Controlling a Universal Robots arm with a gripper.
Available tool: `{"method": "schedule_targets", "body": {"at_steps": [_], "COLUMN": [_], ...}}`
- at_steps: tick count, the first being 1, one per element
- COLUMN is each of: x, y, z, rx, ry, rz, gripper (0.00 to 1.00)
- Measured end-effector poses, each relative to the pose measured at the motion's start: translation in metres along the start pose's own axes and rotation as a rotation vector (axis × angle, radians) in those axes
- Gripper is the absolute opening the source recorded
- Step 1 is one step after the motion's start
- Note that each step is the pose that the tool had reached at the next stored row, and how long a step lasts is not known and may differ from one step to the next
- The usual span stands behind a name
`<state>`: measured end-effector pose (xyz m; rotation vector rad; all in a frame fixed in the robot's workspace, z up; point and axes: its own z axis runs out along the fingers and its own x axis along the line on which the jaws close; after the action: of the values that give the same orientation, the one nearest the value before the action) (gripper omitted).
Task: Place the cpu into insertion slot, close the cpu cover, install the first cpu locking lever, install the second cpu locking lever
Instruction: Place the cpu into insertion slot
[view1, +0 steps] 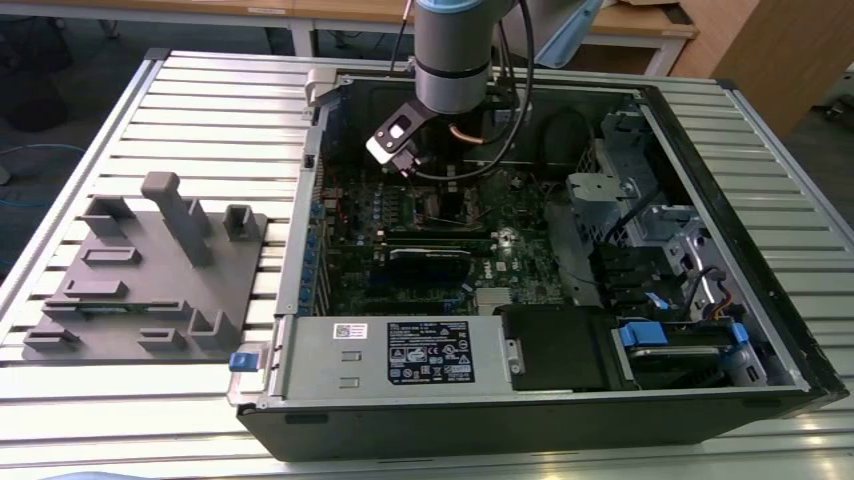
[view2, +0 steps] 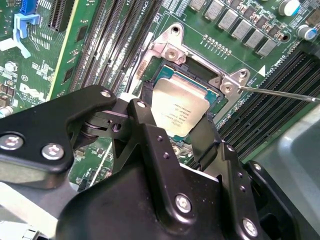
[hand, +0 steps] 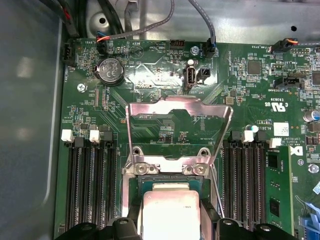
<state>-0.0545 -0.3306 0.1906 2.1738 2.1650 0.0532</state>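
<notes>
Slatted metal tabletop (view1: 200, 100), wooden desks behind it. An open PC case (view1: 507, 432) sits on it, with a grey fixture tray (view1: 147, 300) on the exterior view's left. The arm is down inside the far half of the case.

Status:
- The gripper (view2: 176, 122) has its jaws closed to chip width, one against each of two opposite edges of the cpu (view2: 182, 107). Reads as a grip; nothing else is held.
- The cpu sits square over the insertion slot (view2: 172, 54), between the two banks of memory slots (hand: 92, 185). Can't tell if it's fully seated or just above the contacts.
- The cpu cover (hand: 145, 112) stands swung up, hinged at one edge of the slot, board visible through its window.
- One thin lever rod (view2: 280, 93) sticks out sideways, unlatched.

Risks as I see them:
- Chip slightly rotated or offset against the slot frame → a corner rides the frame and the contacts underneath get bent.
- Letting go while one edge is high → chip drops in tilted.
- Jaws dragging on the chip edges when they part → chip lifts or shifts.
- The upright cover is near the jaws → a knock tips it down onto them.
</notes>
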Motion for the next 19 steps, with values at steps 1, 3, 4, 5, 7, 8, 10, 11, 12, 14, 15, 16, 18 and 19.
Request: {"method": "schedule_targets", "body": {"at_steps": [1, 3, 4, 5, 7, 8, 10, 11, 12, 14, 15, 16, 18, 19], "x": [0.0000, 0.0000, 0.0000, 0.0000, 0.0000, 0.0000, 0.0000, 0.0000, 0.0000, 0.0000, 0.0000, 0.0001, 0.0002, 0.0001], "y": [0.0000, 0.0000, 0.0000, -0.0001, -0.0001, -0.0001, -0.0001, -0.0001, -0.0001, -0.0001, -0.0001, 0.0000, 0.0001, 0.0001], "z": [0.0000, 0.0000, 0.0002, 0.0006, 0.0011, 0.0012, 0.0013, 0.0013, 0.0013, 0.0011, 0.0007, 0.0003, 0.0000, -0.0002], "rx": [-0.0001, -0.0002, -0.0001, 0.0000, 0.0002, 0.0001, -0.0001, -0.0001, -0.0001, -0.0002, -0.0004, -0.0006, -0.0007, -0.0006], "ry": [0.0002, 0.0002, 0.0002, 0.0001, -0.0002, -0.0002, 0.0001, 0.0001, 0.0001, 0.0003, 0.0004, 0.0007, 0.0010, 0.0008], "rz": [0.000, 0.000, 0.000, 0.000, 0.000, 0.000, 0.000, 0.000, 0.000, 0.000, 0.000, 0.000, 0.000, 0.000], "gripper": [0.54, 0.54, 0.54, 0.54, 0.54, 0.54, 0.54, 0.54, 0.54, 0.54, 0.54, 0.54, 0.54, 0.54]}}
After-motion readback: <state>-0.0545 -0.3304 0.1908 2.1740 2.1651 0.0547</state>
